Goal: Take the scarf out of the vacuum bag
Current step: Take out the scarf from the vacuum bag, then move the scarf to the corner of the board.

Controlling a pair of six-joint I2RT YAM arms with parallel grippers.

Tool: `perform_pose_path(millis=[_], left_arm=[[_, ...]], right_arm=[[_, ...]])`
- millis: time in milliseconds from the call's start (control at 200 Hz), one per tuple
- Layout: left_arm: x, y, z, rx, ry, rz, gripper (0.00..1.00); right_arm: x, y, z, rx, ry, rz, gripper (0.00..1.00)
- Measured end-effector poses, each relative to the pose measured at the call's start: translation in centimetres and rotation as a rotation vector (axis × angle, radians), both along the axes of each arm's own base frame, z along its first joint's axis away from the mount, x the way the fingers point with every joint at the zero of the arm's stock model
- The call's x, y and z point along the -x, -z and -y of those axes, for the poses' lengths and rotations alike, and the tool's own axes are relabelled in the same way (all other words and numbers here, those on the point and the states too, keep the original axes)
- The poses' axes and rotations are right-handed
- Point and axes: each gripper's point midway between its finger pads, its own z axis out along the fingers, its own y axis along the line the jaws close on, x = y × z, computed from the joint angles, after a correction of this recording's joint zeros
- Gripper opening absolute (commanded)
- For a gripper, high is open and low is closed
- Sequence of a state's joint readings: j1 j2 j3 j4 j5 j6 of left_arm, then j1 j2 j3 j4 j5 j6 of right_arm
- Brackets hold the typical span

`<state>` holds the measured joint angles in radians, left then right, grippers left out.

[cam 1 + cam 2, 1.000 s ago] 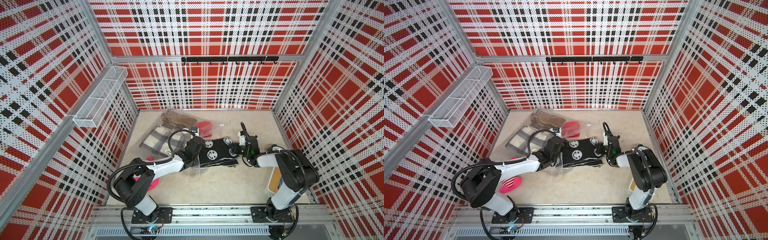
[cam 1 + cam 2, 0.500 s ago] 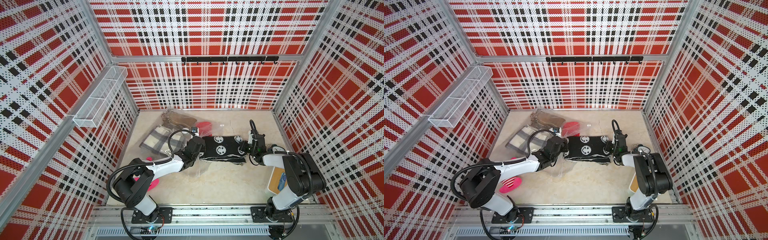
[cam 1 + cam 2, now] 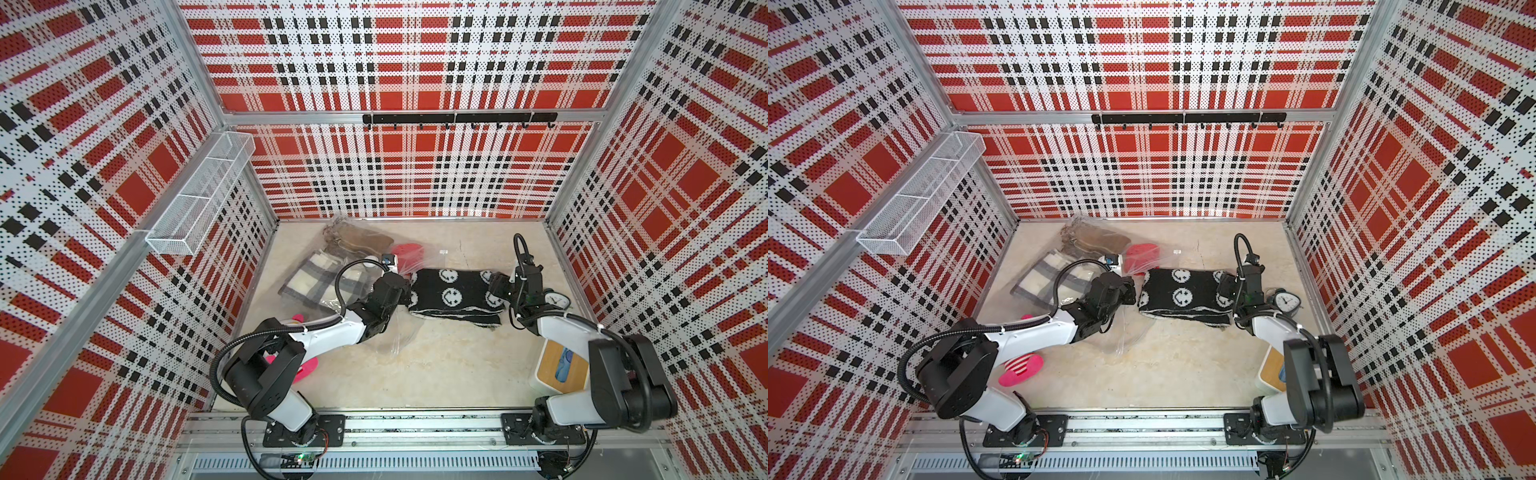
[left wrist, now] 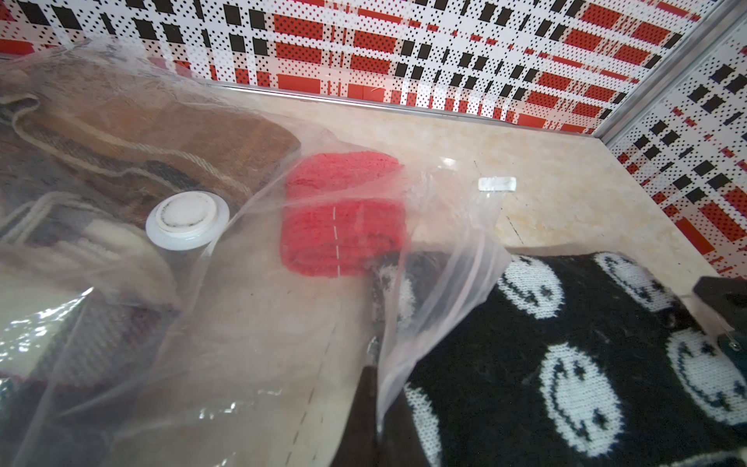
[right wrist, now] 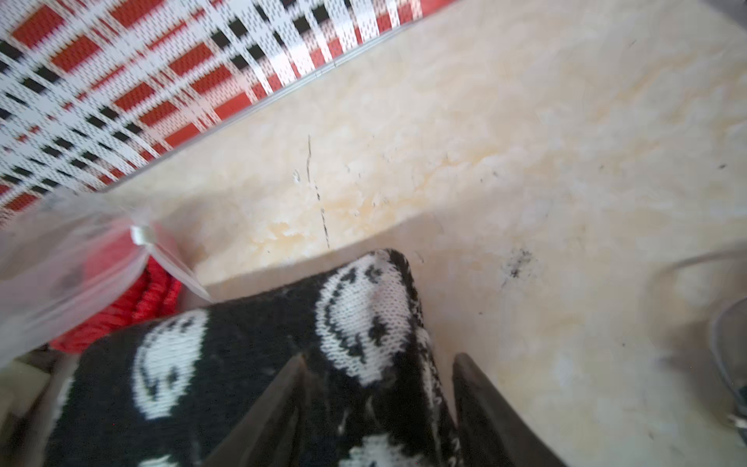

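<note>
Left gripper (image 3: 407, 291) clamped on vacuum bag (image 4: 242, 323) mouth: our anchor. Right gripper (image 5: 380, 358) jaws apart, straddling the smiley-face scarf (image 3: 453, 291) end.

The vacuum bag (image 4: 226, 323) is glossy, crinkled plastic, the scarf (image 4: 505, 364) fuzzy matt knit, the tabletop (image 5: 525, 161) seemingly matt stone.

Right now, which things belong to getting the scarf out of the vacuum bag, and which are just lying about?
Job: black smiley scarf, vacuum bag, left gripper, right gripper.
Lying about: alarm clock, pink striped item, wood-topped box, wire basket.
</note>
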<state>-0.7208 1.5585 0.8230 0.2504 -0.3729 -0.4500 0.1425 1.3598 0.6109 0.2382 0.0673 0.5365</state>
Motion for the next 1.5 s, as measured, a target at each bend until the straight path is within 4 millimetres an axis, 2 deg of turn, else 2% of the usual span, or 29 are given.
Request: perform_pose_path(millis=[10, 25, 115, 190, 286, 401, 496, 641, 721, 822, 942, 1202, 1338, 1498], left_arm=[[0.0, 0.0, 0.0, 0.002, 0.001, 0.001, 0.00], [0.0, 0.0, 0.0, 0.003, 0.004, 0.001, 0.00], [0.1, 0.1, 0.0, 0.006, 0.009, 0.001, 0.00], [0.1, -0.1, 0.1, 0.010, 0.013, 0.005, 0.00], [0.1, -0.4, 0.1, 0.013, 0.013, 0.010, 0.00], [0.1, -0.8, -0.1, 0.013, 0.006, 0.020, 0.00], [0.2, -1.3, -0.4, 0.017, -0.001, 0.032, 0.00], [0.2, -1.6, -0.6, 0.016, -0.014, 0.044, 0.00], [0.3, -1.7, -0.6, 0.012, -0.018, 0.046, 0.00], [0.4, -1.7, -0.5, 0.008, -0.020, 0.049, 0.00], [0.6, -1.7, -0.3, 0.001, -0.021, 0.054, 0.00], [0.9, -1.7, -0.2, -0.023, -0.026, 0.061, 0.00], [1.0, -1.7, -0.2, -0.034, -0.032, 0.066, 0.00], [1.0, -1.7, -0.2, -0.039, -0.034, 0.068, 0.00]], right_arm=[[0.1, -0.4, 0.1, -0.007, 0.008, 0.012, 0.97], [0.2, -1.0, 0.1, -0.012, 0.014, 0.031, 1.00], [1.0, -3.8, 0.1, -0.070, 0.009, 0.137, 1.00], [1.4, -4.9, -0.1, -0.178, -0.028, 0.194, 1.00], [1.5, -4.8, -1.2, -0.341, -0.103, 0.216, 1.00], [1.6, -3.9, -3.6, -0.472, -0.191, 0.163, 1.00], [1.8, -3.7, -5.1, -0.462, -0.205, 0.121, 1.00], [3.0, -5.1, -7.6, -0.442, -0.238, 0.137, 1.00], [3.9, -5.6, -7.9, -0.483, -0.245, 0.175, 1.00], [4.8, -4.3, -6.4, -0.584, -0.215, 0.185, 1.00], [4.6, -2.7, -4.7, -0.678, -0.182, 0.173, 1.00], [4.5, -3.3, -8.1, -0.643, -0.220, 0.112, 1.00], [6.1, -1.9, -8.6, -0.605, -0.134, 0.073, 1.00], [8.2, 0.5, -10.0, -0.611, -0.106, 0.000, 1.00]])
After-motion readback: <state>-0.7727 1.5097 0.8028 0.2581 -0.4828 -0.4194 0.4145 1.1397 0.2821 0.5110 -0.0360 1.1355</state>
